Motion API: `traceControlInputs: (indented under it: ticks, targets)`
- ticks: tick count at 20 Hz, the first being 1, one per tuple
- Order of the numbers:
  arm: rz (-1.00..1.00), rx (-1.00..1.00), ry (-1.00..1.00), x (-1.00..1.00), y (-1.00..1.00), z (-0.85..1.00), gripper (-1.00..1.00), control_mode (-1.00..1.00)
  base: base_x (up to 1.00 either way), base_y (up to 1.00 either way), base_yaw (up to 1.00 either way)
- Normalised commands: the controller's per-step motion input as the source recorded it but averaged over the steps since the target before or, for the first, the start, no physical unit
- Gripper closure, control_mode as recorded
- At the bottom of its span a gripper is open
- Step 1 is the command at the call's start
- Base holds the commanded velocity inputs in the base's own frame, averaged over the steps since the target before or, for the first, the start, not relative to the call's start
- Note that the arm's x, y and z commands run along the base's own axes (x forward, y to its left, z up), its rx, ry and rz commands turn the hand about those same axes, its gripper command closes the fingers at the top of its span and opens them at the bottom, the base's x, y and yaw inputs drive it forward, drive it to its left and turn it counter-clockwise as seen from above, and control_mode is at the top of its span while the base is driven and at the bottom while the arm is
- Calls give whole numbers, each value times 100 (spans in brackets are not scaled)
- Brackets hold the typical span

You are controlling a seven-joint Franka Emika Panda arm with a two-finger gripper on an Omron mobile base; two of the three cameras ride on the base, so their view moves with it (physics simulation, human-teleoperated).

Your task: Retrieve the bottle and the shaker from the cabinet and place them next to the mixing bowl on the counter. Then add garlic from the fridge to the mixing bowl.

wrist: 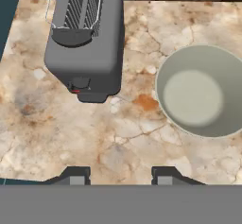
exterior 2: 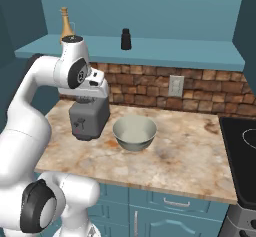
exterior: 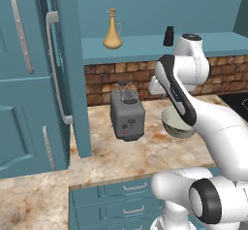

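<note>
Tall fridge [exterior: 29, 78] with teal panelled doors and long silver bar handles fills the left of the left base view, doors closed. Large teal upper cabinet [exterior 2: 150, 11] runs across the back wall; its long flat teal shelf board [exterior 2: 165, 51] sits above a red-brown brick backsplash [exterior 2: 150, 86].

Beige stone counter [exterior 2: 185, 156] marbled with rust-brown patches, teal drawer units [exterior: 121, 195] with silver pulls below it. Black cooktop [exterior 2: 242, 156] at the counter's right end.

Grey toaster [exterior: 127, 115] stands on the counter near the fridge side. Wide round pale grey-green mixing bowl [exterior 2: 134, 133] sits on the counter just right of the toaster, apart from it, nothing in it.

Small golden-tan bottle [exterior: 112, 30] with rounded base and long thin neck is upright on the shelf, left part. Small black cylindrical shaker [exterior 2: 126, 39] is upright on the same shelf, well to the right of the bottle. Neither is on the counter.

White arm's gripper [wrist: 118, 175] hangs over the counter, pointing down in front of toaster and bowl. Jaws open, nothing between them, touching nothing.
</note>
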Motion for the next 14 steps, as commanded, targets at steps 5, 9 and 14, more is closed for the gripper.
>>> traceControlInputs:
  ticks: [5,9,14]
  targets:
    - [-4,0,6,-7,0,0,-100,-100,0,0,0]
    - [30,-6,-40,-32,37,69,-100,-100,0,0,0]
    - [41,-6,-45,-4,54,63,-100,-100,0,0,0]
